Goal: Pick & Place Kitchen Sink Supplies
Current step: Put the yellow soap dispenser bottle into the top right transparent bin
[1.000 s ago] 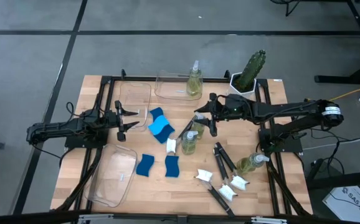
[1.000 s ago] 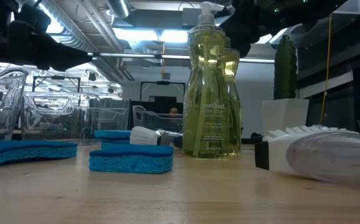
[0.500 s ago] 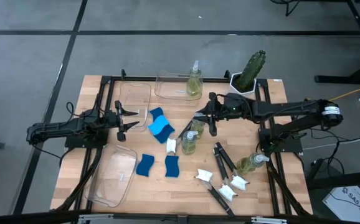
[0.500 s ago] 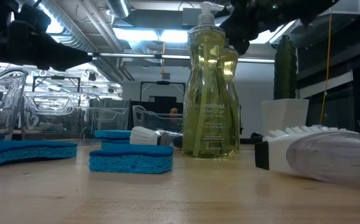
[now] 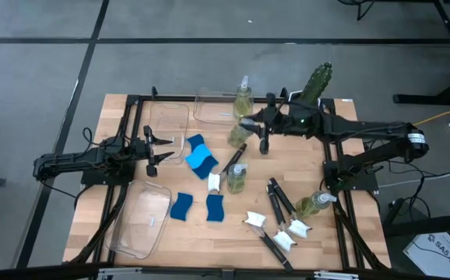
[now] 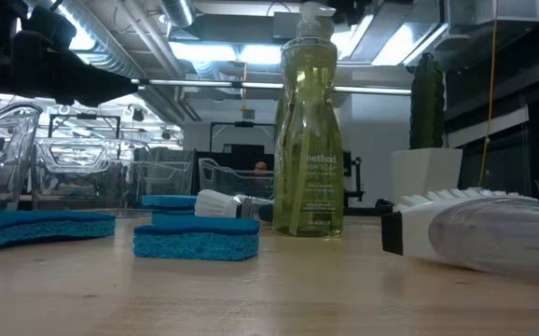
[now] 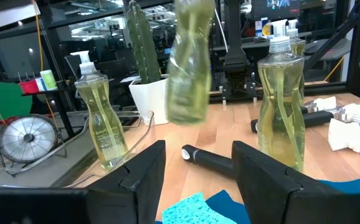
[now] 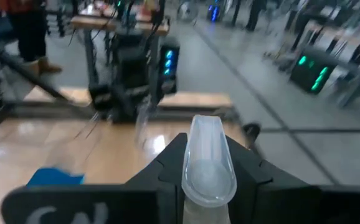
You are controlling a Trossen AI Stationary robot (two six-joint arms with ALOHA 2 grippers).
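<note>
Wooden tabletop on a black frame, grey floor around it. Carried soap bottle [image 5: 239,134] hangs clear of the wood, clamped at the neck in the right gripper [image 5: 250,129]; the right wrist view shows its white pump [image 8: 208,163] pinched between the two fingers. It sits just short of the clear bin [image 5: 219,107] at the table's far edge, where another soap bottle [image 5: 244,101] already stands. From the left wrist view the lifted bottle [image 7: 189,68] shows as a blur in the air.

Outward: one soap bottle [image 5: 236,177] upright mid-table, another [image 5: 315,203] near the right edge. Blue sponges [image 5: 200,158] lie scattered in the centre and near side; dish brushes [image 5: 279,201] lie to the right. Potted cactus [image 5: 312,90] stands at the far right corner.

Left gripper [image 5: 150,149] waits at the left side between two empty clear bins [image 5: 168,120], fingers spread apart.

Step in hand, as judged: carrying the bottle to the far bin. Done well, the bottle clears the bin wall before descending, lands beside the standing bottle without knocking it, and stays upright at release.
</note>
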